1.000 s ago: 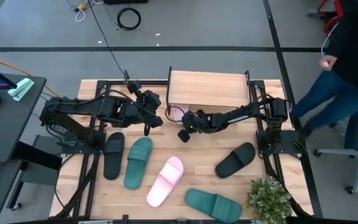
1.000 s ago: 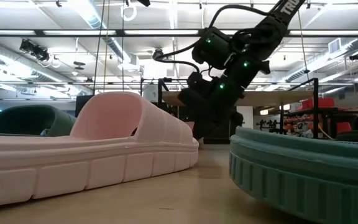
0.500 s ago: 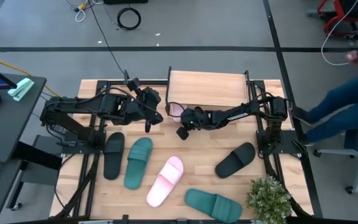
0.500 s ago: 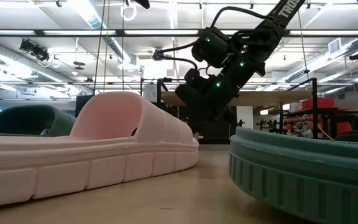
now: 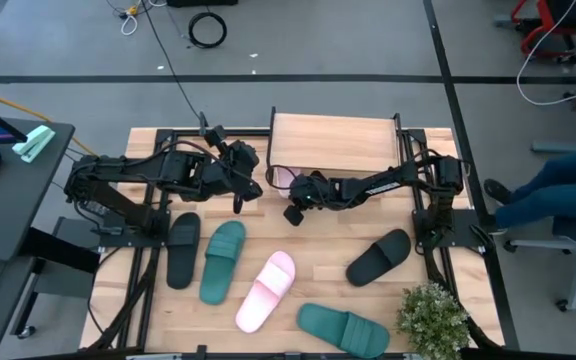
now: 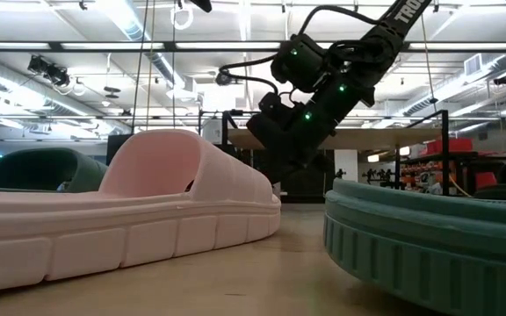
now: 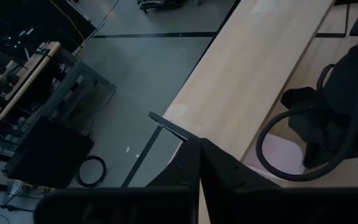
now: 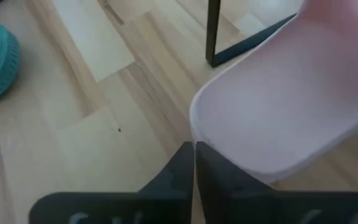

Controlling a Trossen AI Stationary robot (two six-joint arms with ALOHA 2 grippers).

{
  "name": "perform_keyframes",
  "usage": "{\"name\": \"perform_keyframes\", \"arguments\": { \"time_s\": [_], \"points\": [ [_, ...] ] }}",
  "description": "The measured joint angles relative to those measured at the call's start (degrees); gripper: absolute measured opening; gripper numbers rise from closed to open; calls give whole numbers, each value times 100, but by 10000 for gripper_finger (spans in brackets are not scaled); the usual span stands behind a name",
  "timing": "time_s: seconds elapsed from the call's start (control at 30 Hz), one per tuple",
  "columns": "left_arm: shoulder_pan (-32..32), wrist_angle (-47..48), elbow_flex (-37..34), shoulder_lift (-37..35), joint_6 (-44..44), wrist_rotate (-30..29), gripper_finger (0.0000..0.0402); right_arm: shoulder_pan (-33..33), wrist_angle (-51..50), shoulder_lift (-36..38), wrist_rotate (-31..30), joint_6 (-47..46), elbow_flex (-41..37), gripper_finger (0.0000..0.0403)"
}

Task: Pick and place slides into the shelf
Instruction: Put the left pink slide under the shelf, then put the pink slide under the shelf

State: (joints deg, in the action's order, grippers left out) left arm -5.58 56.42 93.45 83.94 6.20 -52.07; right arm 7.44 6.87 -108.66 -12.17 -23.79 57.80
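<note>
Right pincer (image 5: 290,196) beside pink slide (image 8: 291,99), shelf (image 5: 333,143) front.

Wooden table (image 5: 318,270) carries the shelf (image 5: 334,142), six slides and a plant (image 5: 432,318)

Not much to read here tbh. Only lettering I can spot is white print on the dark robot arm (image 6: 385,39) in the low view, up at the top right. It starts with "TR" and then runs off the edge, so no full word. The slides, shelf and table show no readable marks.
</note>
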Motion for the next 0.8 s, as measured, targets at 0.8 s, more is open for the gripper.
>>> {"name": "perform_keyframes", "arguments": {
  "time_s": [0.8],
  "points": [
    [-313, 1390, -24, 206, -121, 3201, 26, -1927, -711, 1570, 1202, 180, -2, 59]
  ]
}}
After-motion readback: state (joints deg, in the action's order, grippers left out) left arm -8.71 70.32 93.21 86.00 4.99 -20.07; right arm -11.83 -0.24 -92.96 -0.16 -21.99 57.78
